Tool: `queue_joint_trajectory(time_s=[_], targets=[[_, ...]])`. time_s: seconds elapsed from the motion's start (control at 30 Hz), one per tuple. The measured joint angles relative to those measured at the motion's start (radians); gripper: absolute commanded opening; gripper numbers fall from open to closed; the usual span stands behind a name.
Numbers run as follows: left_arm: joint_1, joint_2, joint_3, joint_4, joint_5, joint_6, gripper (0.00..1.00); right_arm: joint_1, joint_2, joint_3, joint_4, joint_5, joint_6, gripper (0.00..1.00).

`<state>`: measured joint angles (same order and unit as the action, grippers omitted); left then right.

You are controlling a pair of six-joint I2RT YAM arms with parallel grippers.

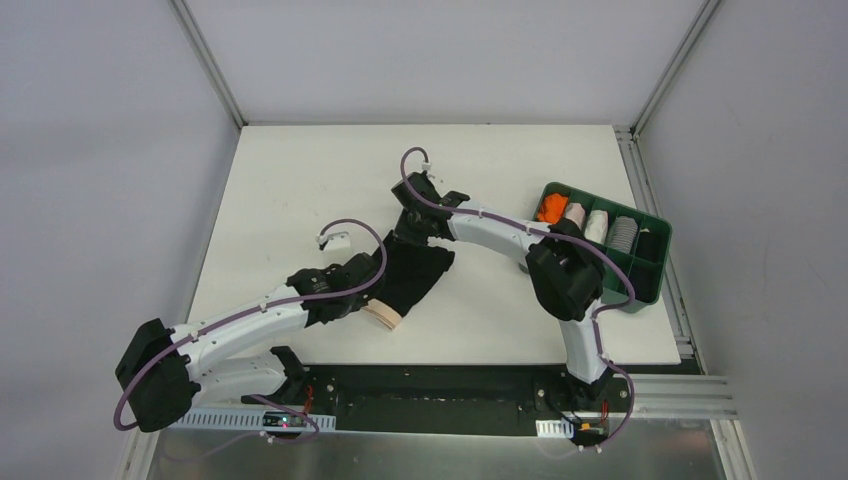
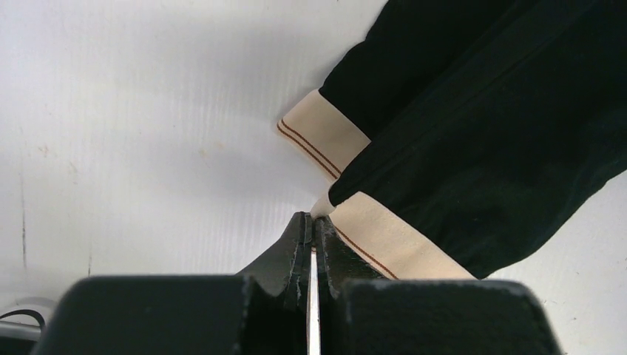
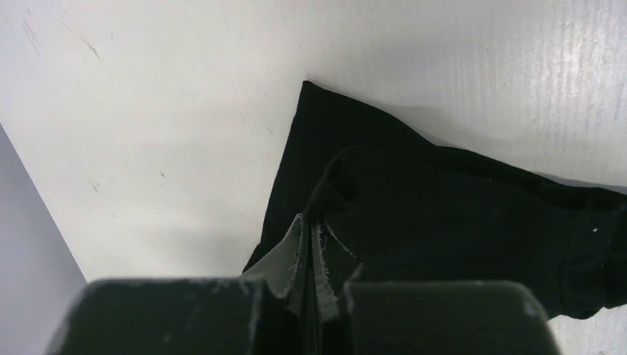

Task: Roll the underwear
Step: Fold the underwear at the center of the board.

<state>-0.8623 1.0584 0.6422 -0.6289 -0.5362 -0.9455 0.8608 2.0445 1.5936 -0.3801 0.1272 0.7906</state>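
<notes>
Jaws of the left gripper (image 2: 314,222): pressed fully together, tips nipping a pale corner where a black flap crosses the waistband (image 2: 325,137). The underwear (image 2: 480,133) spreads ahead and to the right of these tips, on the table (image 2: 148,111).

Jaws of the right gripper (image 3: 310,222): together, apparently pinching a raised black fold at the leg end, with cloth running ahead-right.

Long axis runs from one pair of jaws to the other, waistband end nearer the left arm. Judgement: the roll must travel along that axis.
</notes>
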Motion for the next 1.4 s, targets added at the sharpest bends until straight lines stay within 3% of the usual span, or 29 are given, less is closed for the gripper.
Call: queue_joint_trajectory(time_s=[0.73,1.4], targets=[[0.002,0.020,0.040,0.003,-0.050,0.077,0.00,0.000,-0.090,-0.054,0.011,0.063,0.001,0.00],[0.062,0.242,0.077,0.071,-0.158,0.085,0.00,-0.012,-0.035,0.006,0.010,0.076,-0.007,0.00]])
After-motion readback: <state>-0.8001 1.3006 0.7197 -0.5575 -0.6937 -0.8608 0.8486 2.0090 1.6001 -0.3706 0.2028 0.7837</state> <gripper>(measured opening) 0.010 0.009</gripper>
